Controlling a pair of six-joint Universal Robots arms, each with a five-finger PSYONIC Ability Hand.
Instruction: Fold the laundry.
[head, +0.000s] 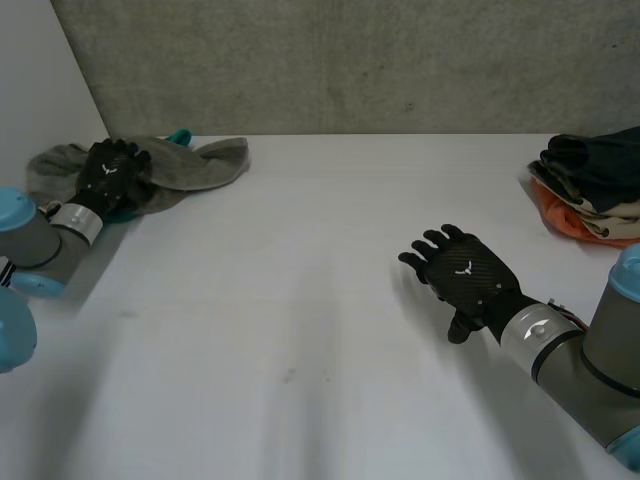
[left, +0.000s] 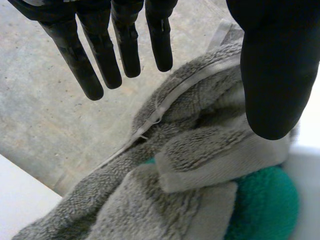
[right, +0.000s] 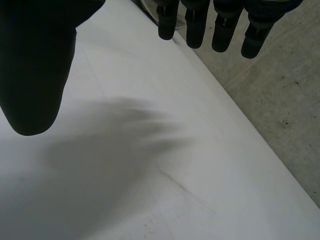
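1. At the far left corner of the table (head: 300, 300), a crumpled grey towel (head: 205, 165) lay in a loose heap, with a teal cloth (head: 180, 136) poking out from beneath it on the side nearest the wall (head: 350, 60)
2. The left hand (head: 113, 172) hung over that heap. In the left wrist view its fingers (left: 100, 55) were straight and spread wide, with the thumb (left: 277, 75) held well apart from them, and they gripped nothing. The towel's hemmed edge ran under the palm, and the teal cloth lay lower down beside the thumb
3. The middle of the table was bare, with no garment laid flat on it for folding
4. The right hand (head: 462, 270) hovered palm-down over the bare table right of centre, well apart from any cloth. In the right wrist view its fingers (right: 192, 25) were straight and relaxed, with the thumb (right: 35, 65) splayed wide, and it held nothing
5. At the far right edge sat a stack of clothes (head: 595, 190), with dark pieces on top, then a beige layer, then orange at the bottom. It seemed neatly layered and was most likely the folded part of the load
6. Judged from this, part of the laundry seemed done. The grey towel and the teal cloth were unfolded and not yet grasped. What was left looked like closing the left hand on the towel, drawing it to the open middle of the table, spreading it, folding it, and then doing the same with the teal cloth
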